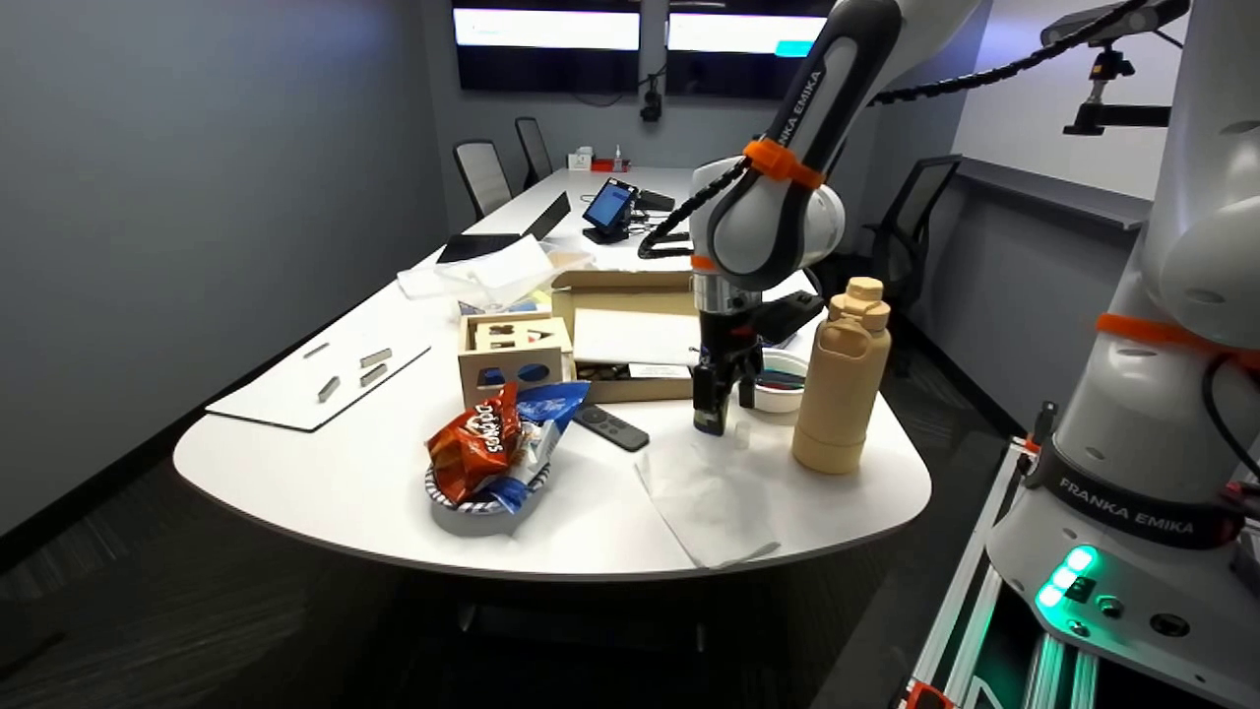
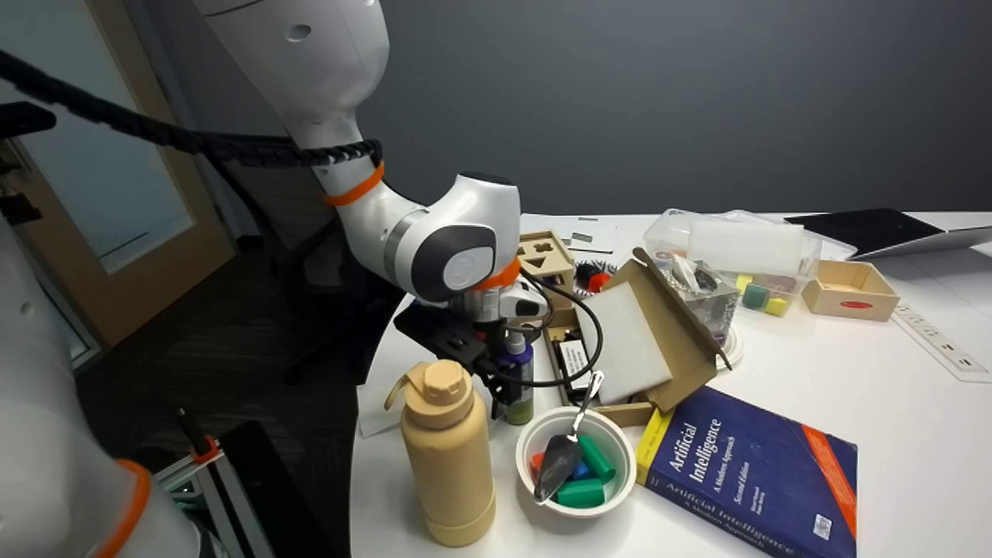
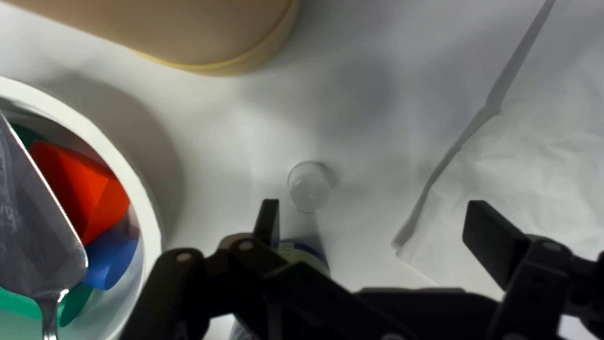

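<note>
A: Wrist view, quick. State of the gripper (image 3: 377, 224)?
B: Released. Fingers spread wide, nothing grasped. Nearest things: spray bottle (image 3: 306, 253), partly hidden behind 1 finger, and clear cap (image 3: 309, 189), standing on the counter (image 3: 255, 137) just beside it.
A: Crowding?
B: There's a white bowl (image 3: 138, 193) at frame left with a cake server (image 3: 33, 226) across it, tan water bottle (image 3: 222, 38) up top, crinkled white sheet (image 3: 542, 170) overlapped by the finger at frame right.
A: How to do this bit well?
B: My read: the gap is off-centre from both bottle and cap, so centre it before squeezing. Cap looks light; a stray nudge could tip it.
A: In an exterior view?
B: Spray bottle (image 2: 521, 407) upright, gripper overlapping its edge. Touching or just beside, can't tell. Tan water bottle near, then white bowl, then Artificial Intelligence textbook (image 2: 756, 465). Tight on that side, I'd say: small sideways moves only.
A: And this, in an exterior view?
B: Clear cap (image 1: 742, 435) near the edge of the crinkled white sheet, black remote (image 1: 612, 427) off to the side. Fingers hang low; exact height hard to judge. I'd keep the wrist vertical, make sure the fingertips miss the cap, then close slowly.
</note>
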Robot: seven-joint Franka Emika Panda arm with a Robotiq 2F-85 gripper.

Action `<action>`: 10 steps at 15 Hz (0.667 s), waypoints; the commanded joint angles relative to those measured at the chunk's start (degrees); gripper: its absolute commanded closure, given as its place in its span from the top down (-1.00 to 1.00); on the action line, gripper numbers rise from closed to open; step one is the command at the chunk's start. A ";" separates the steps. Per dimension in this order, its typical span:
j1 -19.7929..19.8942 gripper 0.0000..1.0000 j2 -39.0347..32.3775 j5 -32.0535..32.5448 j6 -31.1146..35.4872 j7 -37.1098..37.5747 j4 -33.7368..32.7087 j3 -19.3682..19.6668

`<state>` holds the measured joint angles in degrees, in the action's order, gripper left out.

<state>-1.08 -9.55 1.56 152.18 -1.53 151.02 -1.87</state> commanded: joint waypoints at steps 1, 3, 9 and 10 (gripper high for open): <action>-0.07 1.00 -1.06 2.60 1.67 0.48 -0.40 1.38; -0.04 1.00 -1.68 3.19 2.87 0.59 -0.31 1.88; -0.44 1.00 -4.15 4.47 5.43 1.16 -0.52 2.72; -0.44 1.00 -4.45 4.69 5.57 1.15 -0.56 2.81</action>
<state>-1.05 -12.45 4.68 156.35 -1.41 150.98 0.20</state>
